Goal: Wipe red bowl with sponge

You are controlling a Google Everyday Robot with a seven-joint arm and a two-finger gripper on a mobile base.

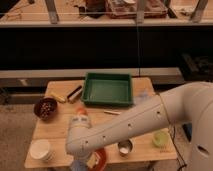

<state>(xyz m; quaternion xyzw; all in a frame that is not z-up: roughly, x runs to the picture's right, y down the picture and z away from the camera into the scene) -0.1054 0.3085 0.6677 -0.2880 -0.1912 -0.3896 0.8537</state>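
Note:
The red bowl (103, 159) sits at the table's front edge, and only its right rim shows past my arm. My gripper (81, 164) hangs down at the bottom edge of the view, over the left part of the bowl. A small pale patch (92, 160) beside the gripper inside the bowl may be the sponge, but I cannot tell. My white arm (145, 120) reaches in from the right and crosses the front of the table.
On the wooden table (57, 125) stand a green tray (107, 90) at the back, a dark bowl of nuts (45, 108) at left, a white bowl (40, 148) at front left, a metal cup (124, 147), a pale green bowl (160, 139) and a flat pale blue piece (144, 95).

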